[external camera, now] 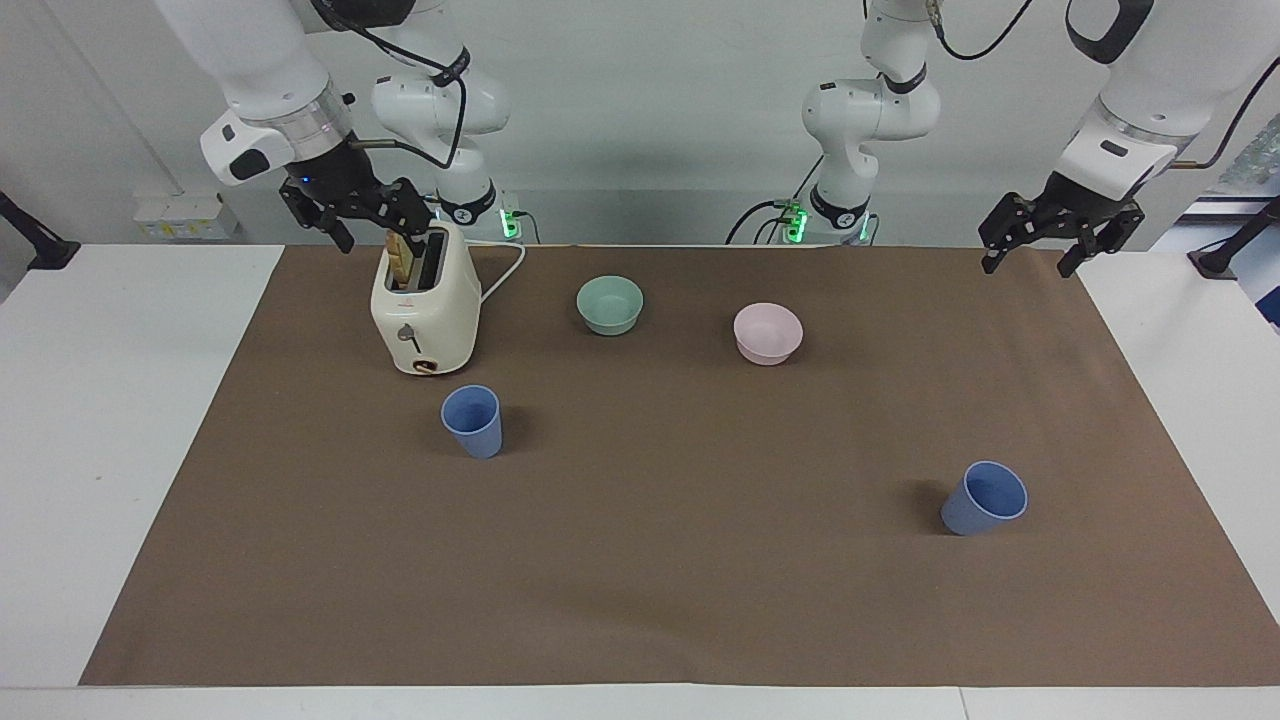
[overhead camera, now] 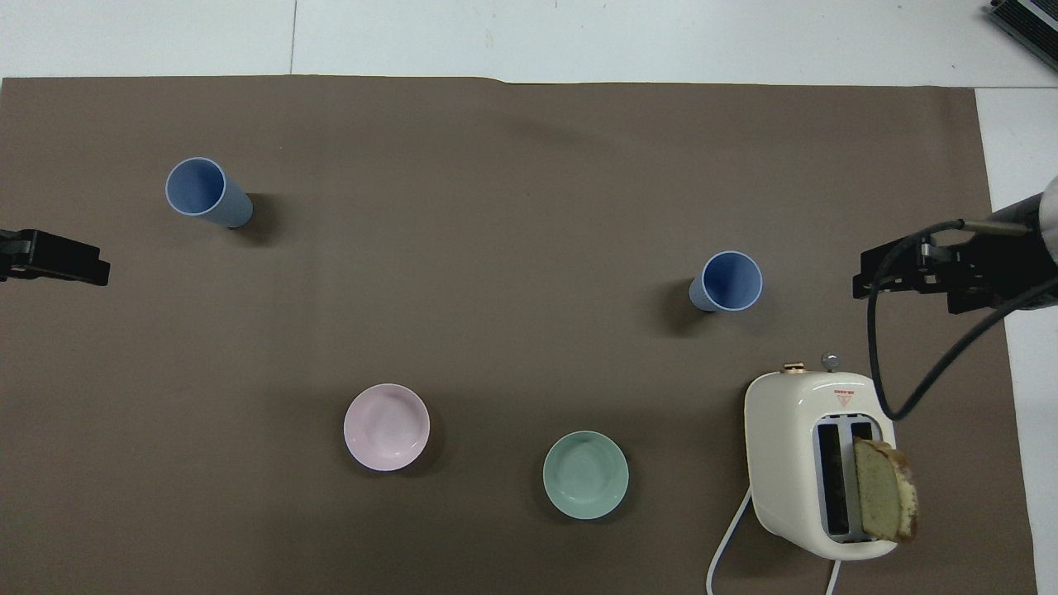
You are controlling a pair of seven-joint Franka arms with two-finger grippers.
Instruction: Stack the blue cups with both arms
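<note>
two small periwinkle-blue cups stood upright on the brown mat covering the table [external camera: 640,705], well apart from each other. both were matte, tapered and handleless, wider at the rim than at the base, with nothing inside them.

the first blue cup [external camera: 472,420] [overhead camera: 727,282] stood toward the right arm's end of the table, a little farther from the robots than the cream toaster [external camera: 425,315] [overhead camera: 814,463] and near it. it was clearly shorter than the toaster. the second blue cup [external camera: 984,497] [overhead camera: 205,192] stood toward the left arm's end, farther from the robots than the first and with bare mat all around it.

the mint-green bowl [external camera: 610,304] [overhead camera: 585,474] and the pink bowl [external camera: 768,333] [overhead camera: 386,426] sat side by side nearer the robots, between the two arm bases. a slice of bread [external camera: 402,260] [overhead camera: 884,489] stood up out of one toaster slot.

the right gripper [external camera: 345,225] [overhead camera: 876,277] hung in the air beside the top of the toaster; its fingers looked spread and gripped nothing. the left gripper [external camera: 1035,250] [overhead camera: 78,266] hung over the mat's edge at the left arm's end, fingers parted and likewise without a load. neither gripper touched a cup.
</note>
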